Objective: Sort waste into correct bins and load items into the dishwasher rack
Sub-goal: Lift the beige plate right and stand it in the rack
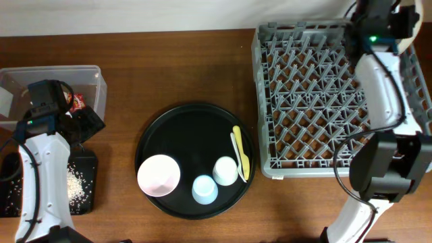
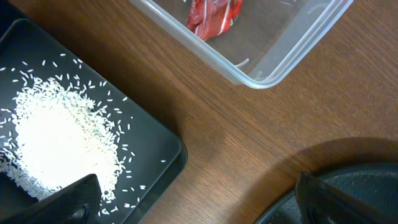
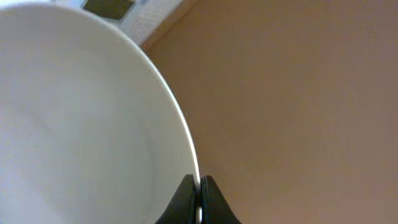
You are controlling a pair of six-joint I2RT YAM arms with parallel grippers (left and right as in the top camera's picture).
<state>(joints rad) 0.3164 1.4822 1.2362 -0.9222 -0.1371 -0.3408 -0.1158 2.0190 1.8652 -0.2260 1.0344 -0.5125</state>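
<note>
plate rim pinched in the right jaws, left jaws wide over bare wood

the right jaws are closed on the thin rim of the cream plate (image 3: 81, 124), which fills the left of the right wrist view, cut off by the frame. from overhead that arm hangs over the grey rack (image 1: 324, 94) at upper right, and the plate itself is hard to make out.

the left jaws stand wide open with nothing between them but bare worktop (image 2: 249, 143). the rice (image 2: 62, 143) lies in the black tray (image 2: 155, 137) to the left. the red wrapper (image 2: 214, 15), cut off at the top edge, sits in the clear box (image 2: 292, 56).
</note>
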